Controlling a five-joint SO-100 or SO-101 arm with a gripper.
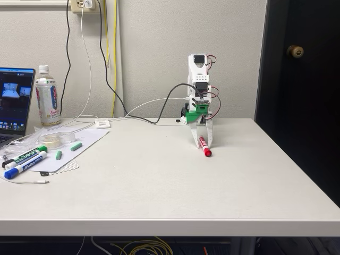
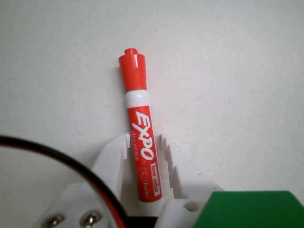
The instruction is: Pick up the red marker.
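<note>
The red marker (image 2: 140, 142) has a red cap, a white band and an "EXPO" label on its red barrel. In the wrist view it lies lengthwise between my gripper's (image 2: 145, 138) two white fingers, cap pointing away from the wrist. The jaws are still open around the barrel, and the rear end is hidden under the wrist. In the fixed view the gripper (image 1: 204, 144) points straight down at the white table (image 1: 175, 186), right of the middle. The red marker (image 1: 205, 150) sticks out of it toward the table's front, cap low at the surface.
At the far left lie a green-capped marker (image 1: 29, 155) and a blue-capped marker (image 1: 21, 167) on a sheet. Beside them are small green pieces (image 1: 76, 145), a clear dish (image 1: 53, 139), a bottle (image 1: 48, 98) and a laptop (image 1: 13, 103). Cables trail behind the arm.
</note>
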